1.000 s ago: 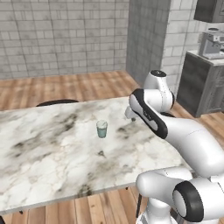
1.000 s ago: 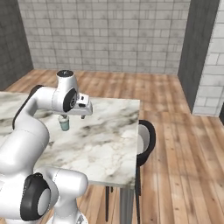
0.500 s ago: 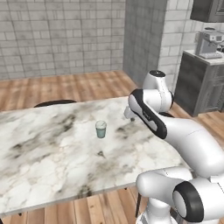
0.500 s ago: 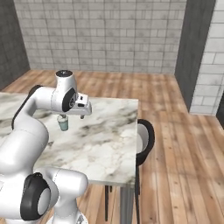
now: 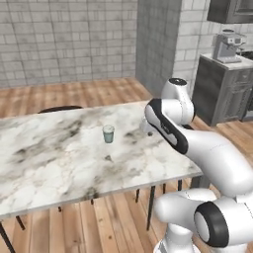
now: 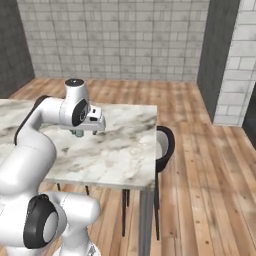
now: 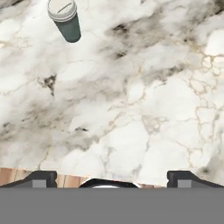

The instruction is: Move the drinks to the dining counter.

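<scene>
The cup stands upright on the tabletop, well in from every edge and apart from the arm. In the hand view the cup appears near the top left, with its pale lid facing the camera and its teal wall tapering downward.

Handling, as a judgement: the cup is small and probably light. The wall is likely thin and may give under hard pressure. The lid is likely a push fit, so it is no place to grip. Take hold across the teal wall, at mid-height or just below the lid, with the fingers on opposite sides. The taper means a loose grip could let the cup slide down and out. Keep it upright in transit, since it may hold liquid.

The gripper is fully open and holds nothing. Its fingers hang above bare marble near the tabletop edge.

The tabletop is smooth, veined marble on thick grey legs; it is flat and probably slick. A dark stool sits at one end. The floor is wood plank. The walls are grey block. A dark cabinet carrying a coffee machine stands to the right.
</scene>
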